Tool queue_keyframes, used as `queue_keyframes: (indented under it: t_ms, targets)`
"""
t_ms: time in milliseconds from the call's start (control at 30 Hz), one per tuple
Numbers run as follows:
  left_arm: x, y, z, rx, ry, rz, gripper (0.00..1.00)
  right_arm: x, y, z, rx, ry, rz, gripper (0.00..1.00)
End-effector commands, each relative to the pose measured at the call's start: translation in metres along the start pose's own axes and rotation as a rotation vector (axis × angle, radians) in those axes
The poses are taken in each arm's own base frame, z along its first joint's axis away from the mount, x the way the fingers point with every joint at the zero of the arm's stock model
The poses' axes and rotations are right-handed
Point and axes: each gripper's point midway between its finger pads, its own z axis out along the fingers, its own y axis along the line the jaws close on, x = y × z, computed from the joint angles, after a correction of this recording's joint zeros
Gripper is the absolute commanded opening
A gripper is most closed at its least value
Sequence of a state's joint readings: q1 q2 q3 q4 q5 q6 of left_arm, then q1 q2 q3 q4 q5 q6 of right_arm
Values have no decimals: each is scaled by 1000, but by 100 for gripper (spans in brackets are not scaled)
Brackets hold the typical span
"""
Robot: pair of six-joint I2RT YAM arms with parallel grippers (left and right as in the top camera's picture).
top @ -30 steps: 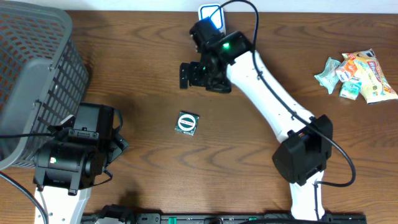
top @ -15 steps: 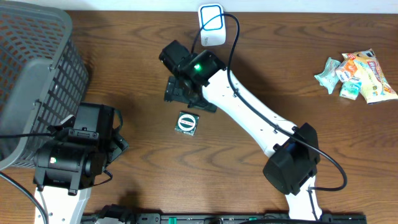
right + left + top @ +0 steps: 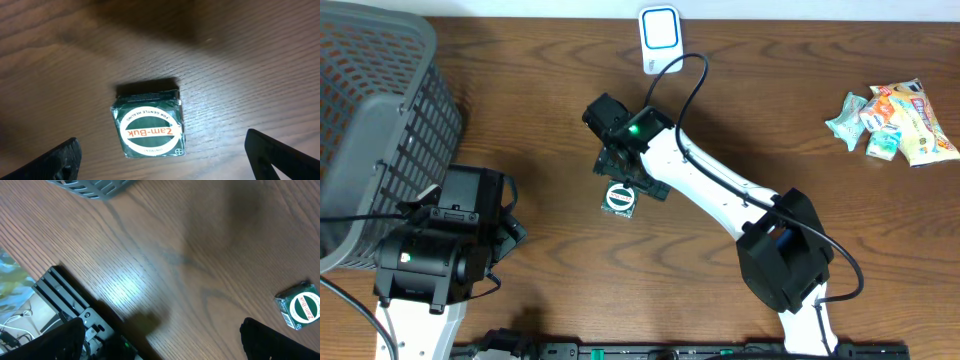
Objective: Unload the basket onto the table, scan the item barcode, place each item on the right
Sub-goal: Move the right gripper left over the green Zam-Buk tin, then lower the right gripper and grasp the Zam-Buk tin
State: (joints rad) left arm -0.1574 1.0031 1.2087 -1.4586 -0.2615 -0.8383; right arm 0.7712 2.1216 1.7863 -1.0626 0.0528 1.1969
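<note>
The item is a small green Zam-Buk box (image 3: 620,198) (image 3: 148,124) lying flat on the wooden table, label up; it also shows at the right edge of the left wrist view (image 3: 299,306). My right gripper (image 3: 628,178) (image 3: 165,162) hovers just above it, open, with the box between and slightly ahead of its wide-spread fingers, and nothing is held. A white scanner with a blue outline (image 3: 660,38) stands at the table's far edge. My left gripper (image 3: 508,225) (image 3: 162,342) is open and empty at the front left, well away from the box.
A grey plastic basket (image 3: 375,130) fills the left side. Several snack packets (image 3: 895,120) lie at the far right. A black rail (image 3: 80,312) runs along the table's front edge. The right arm's cable loops near the scanner.
My right arm has swung from beside the scanner toward the front left and now sits over the green box, still open. The left arm and the box have not moved.
</note>
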Motion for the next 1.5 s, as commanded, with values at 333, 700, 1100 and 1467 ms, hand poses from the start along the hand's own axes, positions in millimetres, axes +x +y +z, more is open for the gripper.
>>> queue_keyframes:
  t_ms: [333,700,1100,1467]
  targets:
    - [-5,1,-5,4,-25,-19,98,22,13,30,-19,36,-153,94]
    - [-5,1,-5,4,-25,-20,98,27,11,44,-17,86,-270,99]
    - [-5,1,-5,4,-25,-20,98,28,3,49,27,54,-246,92]
    - [-5,1,-5,4,-25,-20,98,30,-2,63,25,52,-247,91]
